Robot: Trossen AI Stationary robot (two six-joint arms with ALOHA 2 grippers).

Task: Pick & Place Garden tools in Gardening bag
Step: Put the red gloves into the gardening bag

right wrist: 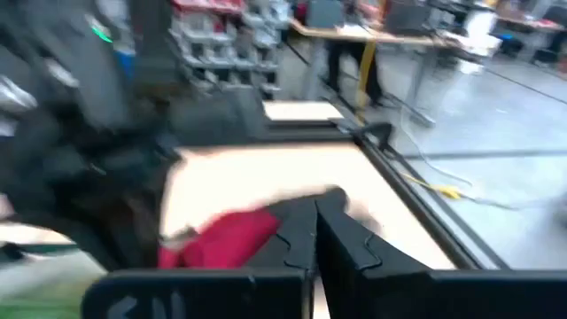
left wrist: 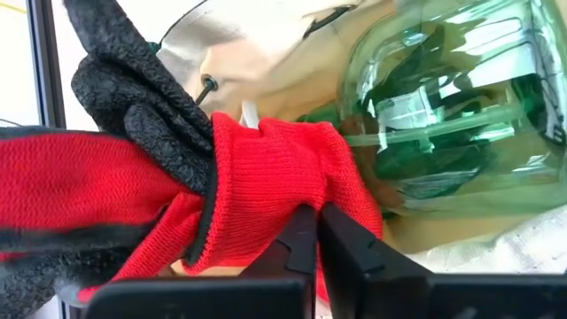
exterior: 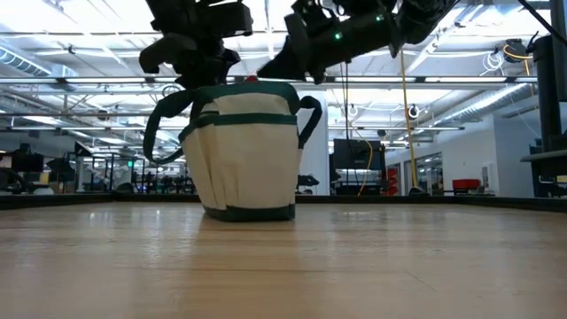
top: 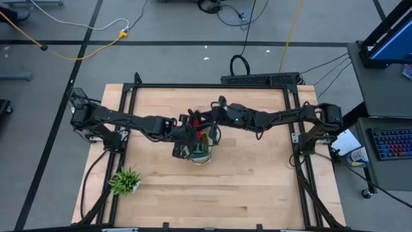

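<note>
The cream gardening bag with dark green trim stands upright on the table's middle; it also shows in the low view. A green spray bottle lies inside it. My left gripper is over the bag's mouth, shut on the red glove, which has a black palm. A bit of red shows at the bag's top rim. My right gripper hovers shut just above the bag's far right side, with the glove showing beside its fingers. My left gripper pinches the glove's red knit cuff between its two fingers. The fingers slant down from the table's left over the bag's mouth. The glove is bunched up in front of the fingers, its black part sticking out past the bag's rim.
A spiky green plant tuft stands near the table's near left corner. Black frame rails run along the table's left and right sides. Bare wood lies in front of the bag.
</note>
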